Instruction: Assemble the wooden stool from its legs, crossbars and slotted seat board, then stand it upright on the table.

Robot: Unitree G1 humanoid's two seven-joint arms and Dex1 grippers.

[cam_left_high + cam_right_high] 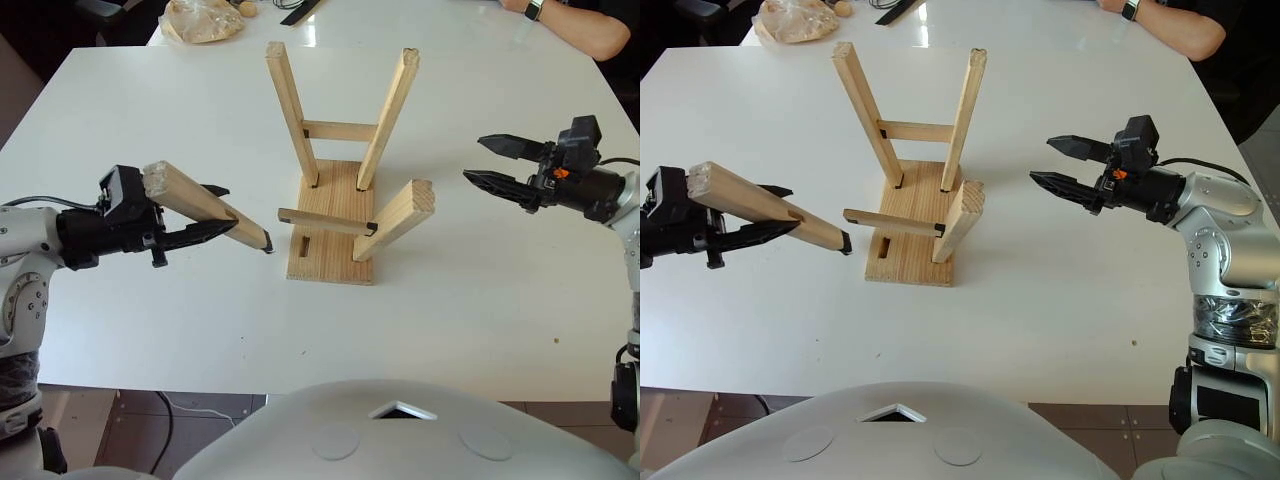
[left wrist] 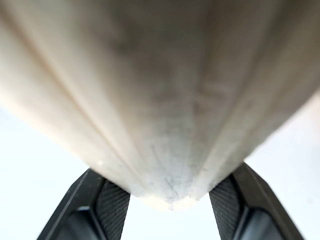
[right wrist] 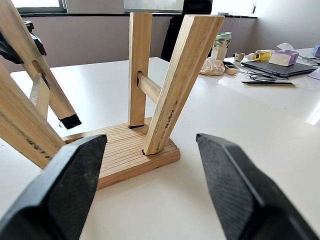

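**Q:** Where was the stool?

**A:** The slotted seat board [image 1: 330, 240] lay flat at mid-table [image 1: 480, 300]. Two legs [image 1: 292, 110] stood in the slots on its far side, joined by a crossbar [image 1: 340, 130]. On the board's near right a third leg [image 1: 395, 220] leaned outward. A second crossbar [image 1: 325, 222] ran from it across to the board's left edge.

**Q:** And the last leg?

**A:** The fourth leg [image 1: 205, 205] was held off to the board's left. The left gripper [image 1: 228, 208] had its jaws pinching the leg along its length. The leg's dark-tipped end pointed at the board's near left corner, just beside it and not touching.

**Q:** What about the other arm?

**A:** The right gripper [image 1: 474, 159] hung to the board's right, well apart from it. Its jaws were spread with nothing between them, aimed toward the standing legs.

**Q:** Anything else on the table?

**A:** A crumpled bag [image 1: 203, 20] sat beyond the board, at the far edge.
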